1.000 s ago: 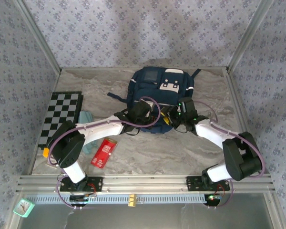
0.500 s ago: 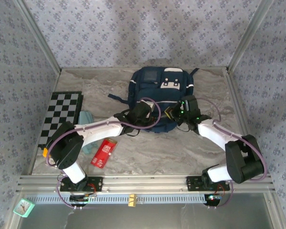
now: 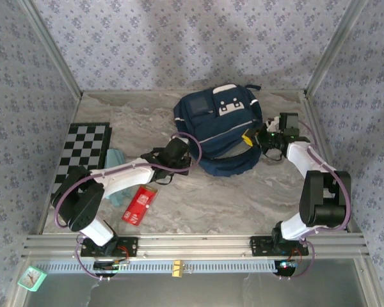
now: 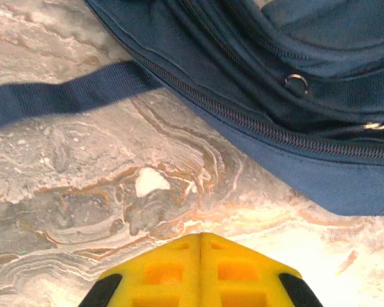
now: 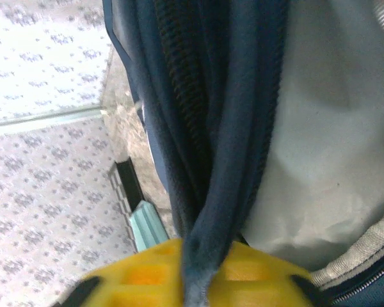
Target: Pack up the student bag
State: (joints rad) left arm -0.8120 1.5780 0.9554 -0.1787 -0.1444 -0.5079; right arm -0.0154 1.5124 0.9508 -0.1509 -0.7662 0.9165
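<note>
The student bag (image 3: 212,121), navy blue with white trim, lies at the back middle of the marble table (image 3: 198,214). My right gripper (image 3: 249,137) is at its right edge. In the right wrist view this gripper (image 5: 201,256) is shut on a fold of the bag's blue fabric edge (image 5: 208,128), beside the pale lining (image 5: 333,128). My left gripper (image 3: 187,161) sits by the bag's near left corner. In the left wrist view it (image 4: 200,240) is shut with nothing in it, hovering over bare marble. The bag's zipped side (image 4: 294,77) and a dark strap (image 4: 64,96) lie just ahead.
A chessboard (image 3: 83,157) lies at the left edge with a teal cloth (image 3: 115,157) next to it. A red packet (image 3: 139,204) lies near the left arm. A small teal clock (image 3: 32,276) sits below the front rail. Patterned walls close three sides.
My right gripper has swung right and back with the bag's edge pinched in it, pulling the bag open and turning it. My left gripper has drawn back left off the bag.
</note>
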